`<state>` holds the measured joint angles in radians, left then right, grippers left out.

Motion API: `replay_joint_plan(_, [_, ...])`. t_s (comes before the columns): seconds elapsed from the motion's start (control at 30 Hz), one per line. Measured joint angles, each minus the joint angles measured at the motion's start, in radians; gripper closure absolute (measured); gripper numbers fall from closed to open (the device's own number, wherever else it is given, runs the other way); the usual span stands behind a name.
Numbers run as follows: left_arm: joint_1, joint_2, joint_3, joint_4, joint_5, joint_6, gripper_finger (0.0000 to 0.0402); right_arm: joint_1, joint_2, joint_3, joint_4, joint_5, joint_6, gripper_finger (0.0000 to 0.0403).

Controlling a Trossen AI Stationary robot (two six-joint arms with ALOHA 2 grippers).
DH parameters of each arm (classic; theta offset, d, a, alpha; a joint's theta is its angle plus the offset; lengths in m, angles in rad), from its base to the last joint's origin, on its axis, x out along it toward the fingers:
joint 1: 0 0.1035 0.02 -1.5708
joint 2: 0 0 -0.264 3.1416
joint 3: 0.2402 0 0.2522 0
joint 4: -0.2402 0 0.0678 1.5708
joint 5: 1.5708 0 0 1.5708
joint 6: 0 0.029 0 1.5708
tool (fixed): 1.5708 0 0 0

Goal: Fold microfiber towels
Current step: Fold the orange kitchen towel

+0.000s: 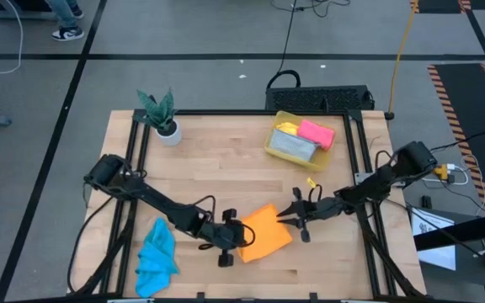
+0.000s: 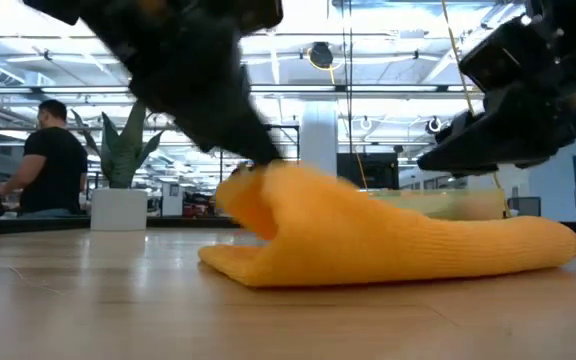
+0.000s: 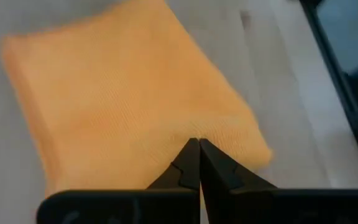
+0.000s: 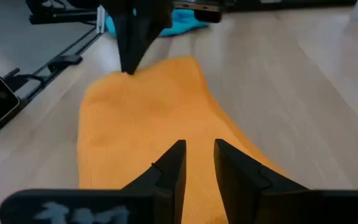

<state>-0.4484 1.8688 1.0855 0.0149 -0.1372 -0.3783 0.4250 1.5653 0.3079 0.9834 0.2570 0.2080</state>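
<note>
Resting on my wooden worktop (image 1: 226,160), the orange towel (image 1: 263,233) lies near the front edge, between my two arms, folded over on itself. A bright blue towel (image 1: 157,257) sits crumpled at the front left, well apart from it. At the back right, a translucent yellow bin (image 1: 278,145) holds the pink towel (image 1: 316,133), the grey towel (image 1: 290,146) and a bit of yellow towel (image 1: 287,127). A small potted plant (image 1: 162,116) stands at the back left. My left tool (image 3: 198,163) is pinched fully closed on the orange towel's left edge, which is lifted in a hump. My right tool (image 4: 198,160) hovers over the towel's right side, its fingers (image 4: 174,163) a narrow gap apart and gripping nothing. In the room behind, a person (image 2: 50,160) stands.
</note>
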Motion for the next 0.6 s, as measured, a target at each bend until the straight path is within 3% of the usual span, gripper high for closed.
replay_joint_plan(0.13, [0.006, 0.002, 0.0, 0.043, -0.083, 0.0, 0.0388, 0.009, 0.051, 0.064, -0.06, -0.031, -0.009, 0.033])
replay_joint_plan(0.37, [0.008, 0.028, 0.001, -0.119, 0.016, -0.099, 0.0377, 0.0, 0.208, 0.138, -0.131, -0.053, 0.0, 0.033])
replay_joint_plan(0.6, [-0.064, 0.009, 0.0, -0.217, 0.03, -0.068, 0.0396, -0.013, 0.187, 0.126, -0.186, -0.052, 0.031, 0.033])
